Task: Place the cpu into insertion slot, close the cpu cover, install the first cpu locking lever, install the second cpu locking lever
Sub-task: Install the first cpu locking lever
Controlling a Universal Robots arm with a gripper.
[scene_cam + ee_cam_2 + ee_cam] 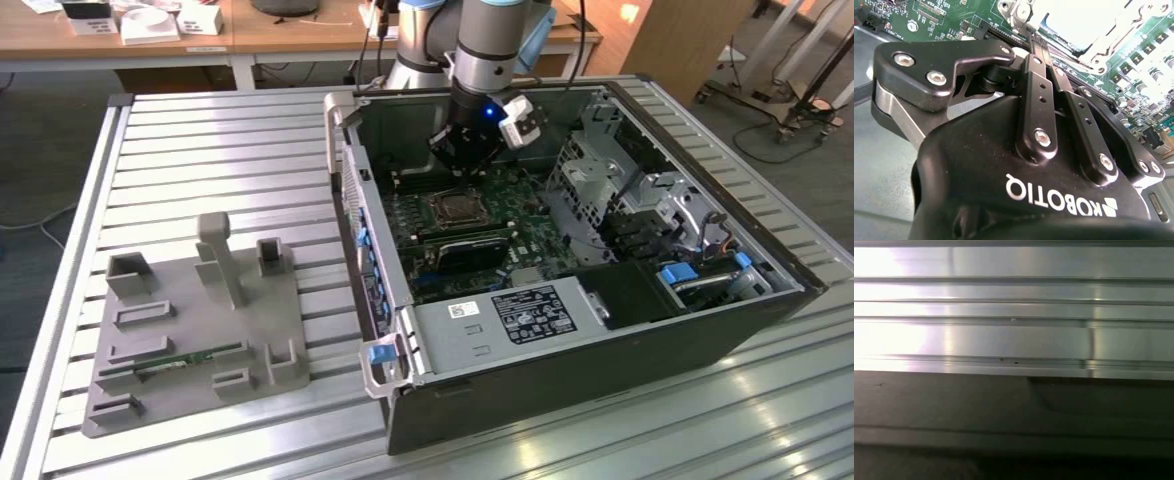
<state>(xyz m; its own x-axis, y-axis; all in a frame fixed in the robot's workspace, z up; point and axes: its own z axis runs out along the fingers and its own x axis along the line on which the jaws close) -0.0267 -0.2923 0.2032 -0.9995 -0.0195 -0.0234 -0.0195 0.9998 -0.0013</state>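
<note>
In the exterior view my gripper hangs inside the open computer case, just above the far edge of the insertion slot on the green board. The slot there shows a silvery rim and a dark centre. In the second wrist view my two black fingers stand pressed together, so the gripper is shut, with its tips at the edge of the silvery cpu cover. Beyond them lies a bright flat silvery face, probably the cpu. Nothing is pinched between the tips.
A grey fixture plate holding a green memory stick lies on the slatted aluminium table at the exterior view's left. Case walls, a drive cage, a black card and a labelled box crowd the board.
</note>
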